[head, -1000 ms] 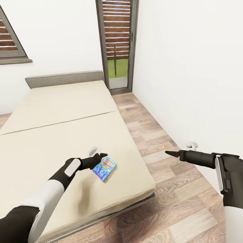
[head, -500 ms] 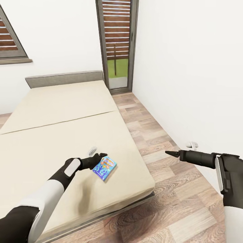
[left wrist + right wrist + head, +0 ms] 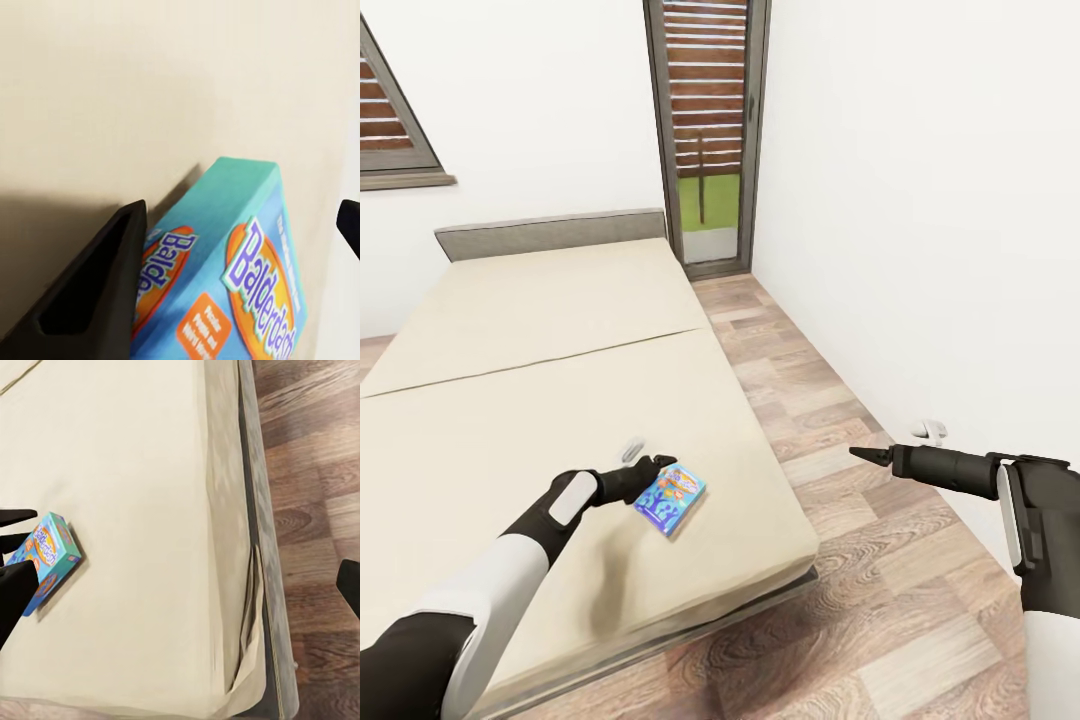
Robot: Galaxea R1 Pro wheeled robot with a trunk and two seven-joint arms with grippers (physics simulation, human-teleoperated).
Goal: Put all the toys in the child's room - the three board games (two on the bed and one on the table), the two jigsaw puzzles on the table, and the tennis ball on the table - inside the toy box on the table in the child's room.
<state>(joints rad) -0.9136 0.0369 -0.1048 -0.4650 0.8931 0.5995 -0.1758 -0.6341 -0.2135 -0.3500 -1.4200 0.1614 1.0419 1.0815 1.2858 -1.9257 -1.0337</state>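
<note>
A blue cartoon-printed board game [image 3: 671, 498] lies flat on the beige bed [image 3: 560, 330], close to its near right corner. My left gripper [image 3: 665, 468] is at the box's far left corner, down on the mattress. In the left wrist view its jaws stand open and wide, with the board game [image 3: 225, 285] between them. One finger [image 3: 90, 292] is against the box's edge; the other is apart from it. My right gripper [image 3: 857, 454] hangs open over the floor to the right of the bed, pointing at the board game [image 3: 46, 556]. It holds nothing.
The bed's grey headboard [image 3: 550, 233] stands against the far white wall. A strip of wood-plank floor [image 3: 830, 400] runs between the bed and the right wall up to a slatted glass door [image 3: 707, 130]. The small white objects over the mattress [image 3: 631, 447] and by the wall [image 3: 929, 430] are parts of my grippers.
</note>
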